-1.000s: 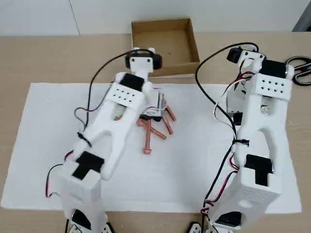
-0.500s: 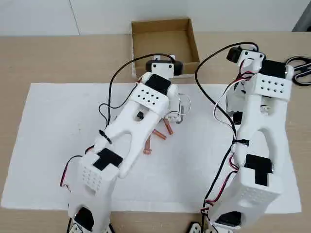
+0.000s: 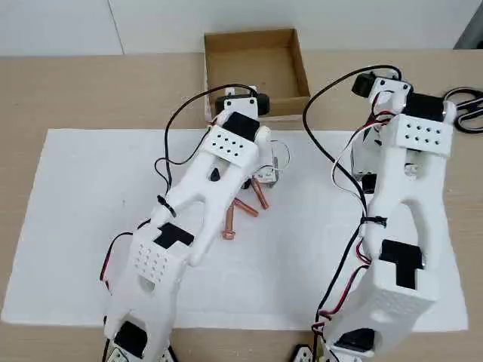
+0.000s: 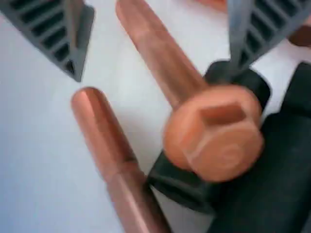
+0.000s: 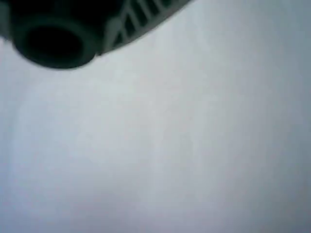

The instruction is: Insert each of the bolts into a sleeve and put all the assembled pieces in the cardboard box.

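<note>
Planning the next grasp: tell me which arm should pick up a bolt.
Left. Its open gripper hangs over the bolts, one copper bolt lying between its fingers. The right arm stands off to the side.

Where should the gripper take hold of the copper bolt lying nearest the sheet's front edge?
Probably mid-shank on the bolt, from straight above, jaws across its length. It lies flat on the white sheet, head toward that edge. Its far tip sits close to another bolt, so the middle looks freest.
</note>
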Robot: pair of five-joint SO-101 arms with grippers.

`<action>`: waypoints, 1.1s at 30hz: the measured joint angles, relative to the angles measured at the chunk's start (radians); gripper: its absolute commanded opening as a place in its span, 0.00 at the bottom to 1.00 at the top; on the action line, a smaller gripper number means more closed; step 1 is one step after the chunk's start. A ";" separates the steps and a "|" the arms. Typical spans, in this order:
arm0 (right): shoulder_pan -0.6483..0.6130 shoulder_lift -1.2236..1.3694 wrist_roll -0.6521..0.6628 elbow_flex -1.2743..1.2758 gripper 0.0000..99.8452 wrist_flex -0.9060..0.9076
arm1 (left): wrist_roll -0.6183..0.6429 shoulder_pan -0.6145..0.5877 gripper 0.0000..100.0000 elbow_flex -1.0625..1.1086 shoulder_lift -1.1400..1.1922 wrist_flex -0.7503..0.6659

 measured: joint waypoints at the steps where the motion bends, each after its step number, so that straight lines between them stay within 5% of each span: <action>1: 0.000 0.000 0.000 0.000 0.01 0.000 | 0.003 0.000 0.19 -0.002 0.005 0.000; 13: 0.000 0.000 0.000 0.000 0.01 0.000 | 0.017 0.000 0.19 -0.006 0.006 0.000; 22: 0.000 0.000 0.000 0.000 0.01 0.000 | 0.021 0.000 0.02 -0.006 0.006 -0.008; 33: 0.000 0.000 0.000 0.000 0.01 0.000 | 0.023 0.002 0.01 -0.008 0.006 -0.002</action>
